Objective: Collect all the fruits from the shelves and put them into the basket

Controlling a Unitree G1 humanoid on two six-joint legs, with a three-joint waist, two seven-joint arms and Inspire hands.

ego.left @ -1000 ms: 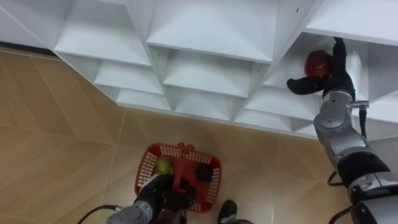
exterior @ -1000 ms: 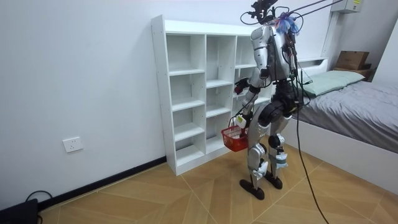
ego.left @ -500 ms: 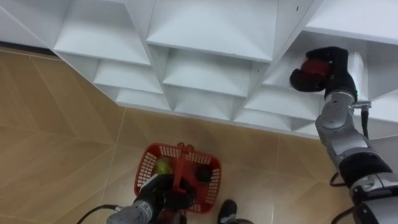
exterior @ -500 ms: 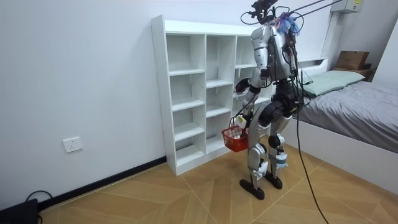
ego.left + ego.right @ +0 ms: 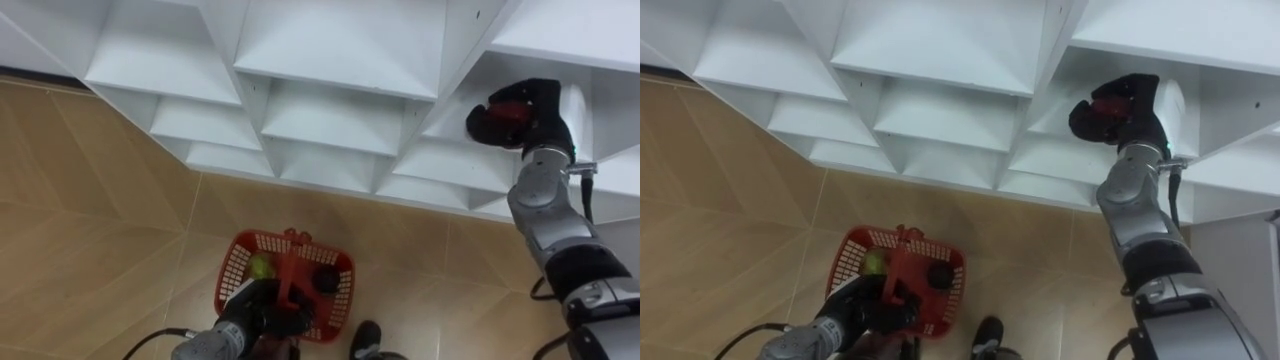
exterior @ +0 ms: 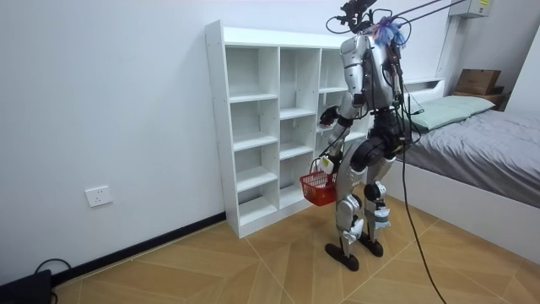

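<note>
The glossy red round fruit [image 5: 508, 108] sits in a compartment on the right of the white open-shelved closet [image 5: 340, 50]. The right hand [image 5: 540, 100] has its dark fingers [image 5: 482, 128] curled round it. I cannot tell whether it is lifted clear of the shelf board.

Well below and to the left, the left hand [image 5: 268, 315] has its fingers closed on the handle of the red plastic mesh basket [image 5: 238, 262]. The basket hangs above the wooden parquet floor [image 5: 100, 200] and holds a small green fruit [image 5: 262, 267] and a dark round fruit [image 5: 327, 280]. In the room view the robot stands upright, facing the closet.

This looks like the grasp stage of picking one more fruit. The next move calls for drawing the fruit out past the shelf's front edge without knocking it. The arm then needs to lower across to the basket, and the fingers should open only once directly over it.
</note>
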